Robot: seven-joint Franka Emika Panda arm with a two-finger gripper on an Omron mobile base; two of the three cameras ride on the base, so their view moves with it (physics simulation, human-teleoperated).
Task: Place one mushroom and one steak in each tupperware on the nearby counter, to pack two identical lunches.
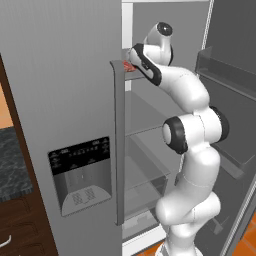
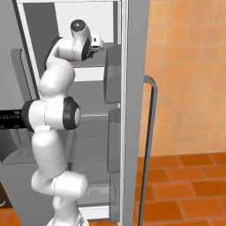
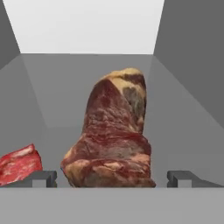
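A large marbled red-brown steak [image 3: 113,135] stands on an upper fridge shelf [image 3: 57,105], directly between my fingertips [image 3: 41,177]. My gripper [image 3: 111,177] is open, with one jaw on each side of the meat and not pressing on it. A second, brighter red steak [image 3: 19,164] lies to its left. From the left base view a bit of red steak [image 1: 128,66] shows beside my hand at the shelf's edge. The right base view shows the gripper [image 2: 92,52] reaching into the fridge top. A piece of the dark counter [image 1: 12,160] lies at far left. The mushroom and the tupperware are out of view.
The shut left fridge door [image 1: 60,75] with its dispenser [image 1: 80,175] and long handle [image 1: 119,145] stands close to my arm. The open right door [image 1: 230,100] carries bins. Lower glass shelves [image 1: 145,132] sit under the arm. Orange wall tiles [image 2: 190,66] are on the right.
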